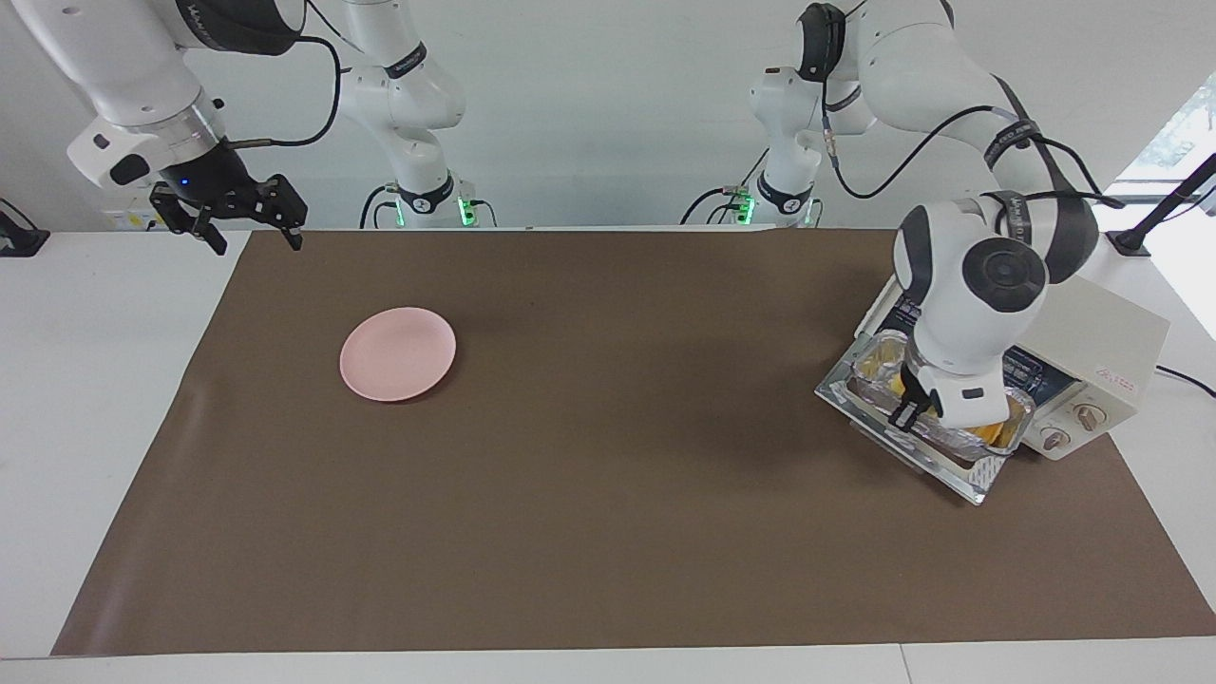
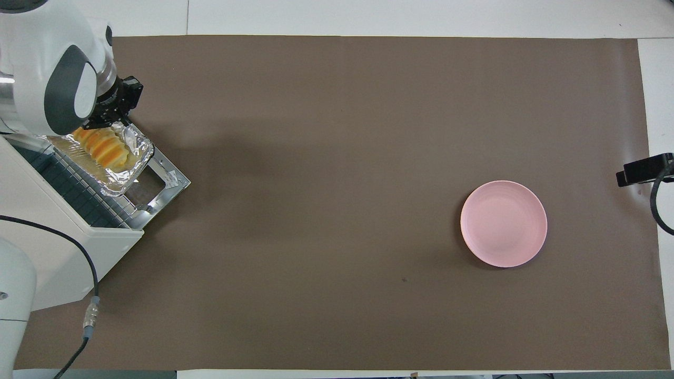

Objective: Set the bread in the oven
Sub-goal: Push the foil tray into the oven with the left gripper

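Observation:
The golden ridged bread (image 2: pixel 102 148) lies in a crinkled silver foil tray (image 2: pixel 130 171). The tray rests at the mouth of the cream-white oven (image 2: pixel 63 237), partly on the wire rack and partly over the dropped glass door (image 2: pixel 166 181). The oven stands at the left arm's end of the table. My left gripper (image 1: pixel 915 412) is down at the tray's rim, on the long side facing away from the oven, and looks shut on it. In the facing view only a sliver of the bread (image 1: pixel 993 434) shows past the left hand. My right gripper (image 1: pixel 253 231) waits, open and empty, raised just past the mat's edge.
A round pink plate (image 1: pixel 398 353) lies empty on the brown mat (image 1: pixel 608 494) toward the right arm's end; it also shows in the overhead view (image 2: pixel 504 223). The oven's two knobs (image 1: pixel 1072 426) face away from the robots. A black cable runs beside the oven.

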Available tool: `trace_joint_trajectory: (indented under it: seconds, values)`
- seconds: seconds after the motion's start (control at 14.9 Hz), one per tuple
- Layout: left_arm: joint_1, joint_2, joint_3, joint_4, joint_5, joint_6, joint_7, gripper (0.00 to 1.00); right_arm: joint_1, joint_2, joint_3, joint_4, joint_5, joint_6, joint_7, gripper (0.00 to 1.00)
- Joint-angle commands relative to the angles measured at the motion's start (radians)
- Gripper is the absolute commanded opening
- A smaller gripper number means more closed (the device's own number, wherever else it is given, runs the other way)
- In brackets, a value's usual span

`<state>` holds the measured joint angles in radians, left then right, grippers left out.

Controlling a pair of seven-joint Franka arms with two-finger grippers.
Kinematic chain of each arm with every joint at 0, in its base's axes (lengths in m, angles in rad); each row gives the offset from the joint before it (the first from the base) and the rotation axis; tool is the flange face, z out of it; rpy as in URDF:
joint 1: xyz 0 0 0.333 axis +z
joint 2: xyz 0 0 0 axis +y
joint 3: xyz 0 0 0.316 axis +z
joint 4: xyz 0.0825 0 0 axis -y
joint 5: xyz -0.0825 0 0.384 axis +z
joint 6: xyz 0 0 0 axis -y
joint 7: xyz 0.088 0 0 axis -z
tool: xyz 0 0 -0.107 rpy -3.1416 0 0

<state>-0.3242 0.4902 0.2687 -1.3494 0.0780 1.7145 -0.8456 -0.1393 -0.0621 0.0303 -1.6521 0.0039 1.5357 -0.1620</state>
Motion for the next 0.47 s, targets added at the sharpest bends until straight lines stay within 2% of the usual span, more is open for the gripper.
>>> trace_joint_trajectory:
  seconds: [0.0,0.4]
  values:
    - [0.023,-0.012,0.004,-0.045,0.023,-0.013,0.016,0.0,-0.016,0.001,0.013,-0.009,0.014,0.009,-0.027,1.0]
    - [0.03,-0.102,0.006,-0.235,0.078,-0.018,0.088,0.0,-0.016,-0.007,0.013,-0.017,0.013,0.009,-0.019,1.0]
